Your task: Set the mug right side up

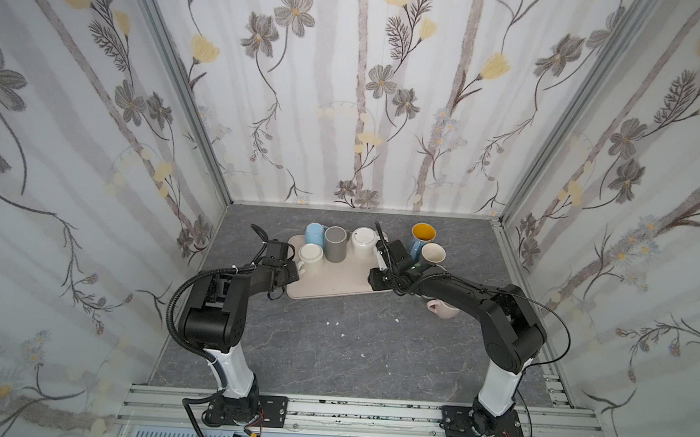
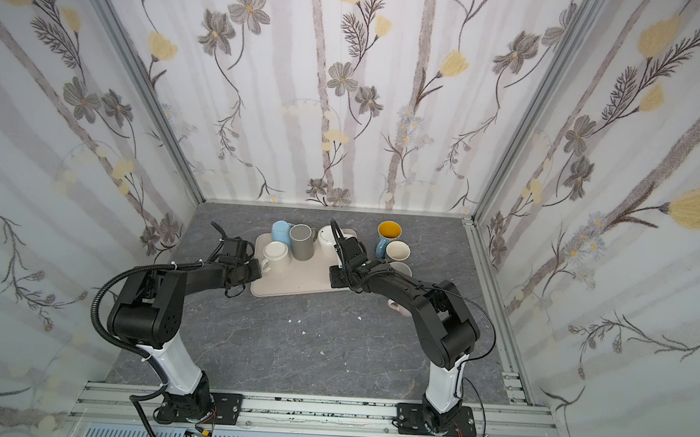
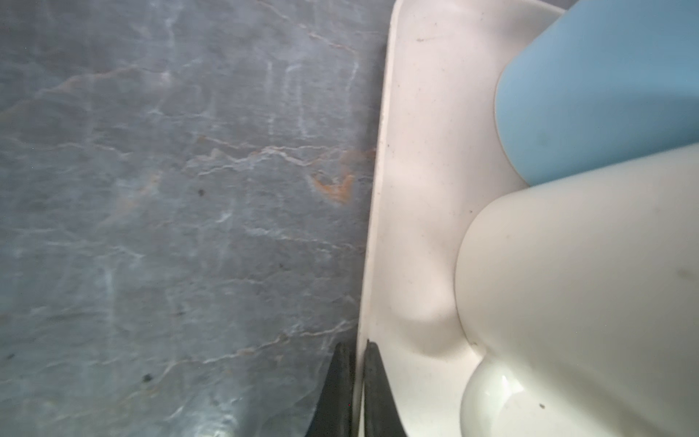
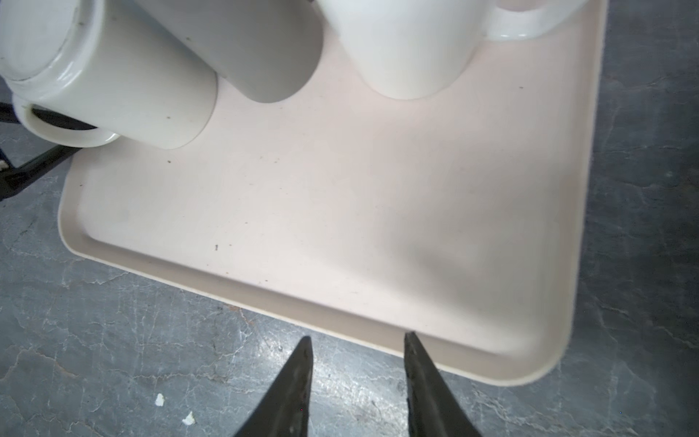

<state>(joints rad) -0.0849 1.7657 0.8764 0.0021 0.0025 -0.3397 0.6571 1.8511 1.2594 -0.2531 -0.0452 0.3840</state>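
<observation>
At the tray's [image 1: 335, 287] left edge, the left gripper [image 3: 355, 346] is clamping the rim. Beside it the white mug [image 1: 310, 258] is standing inverted on the tray, long axis vertical, handle pointing toward that gripper, while the right gripper [image 4: 359, 336] is hovering over the tray's near edge, jaws apart.

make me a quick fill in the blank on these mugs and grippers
The tray holds ___ mugs.
The grey mug on it stands right side ___.
The left gripper is shut on the tray's rim; the right gripper is ___.
The mug with the yellow inside is ___ outside.
Missing: four, up, open, blue.
</observation>
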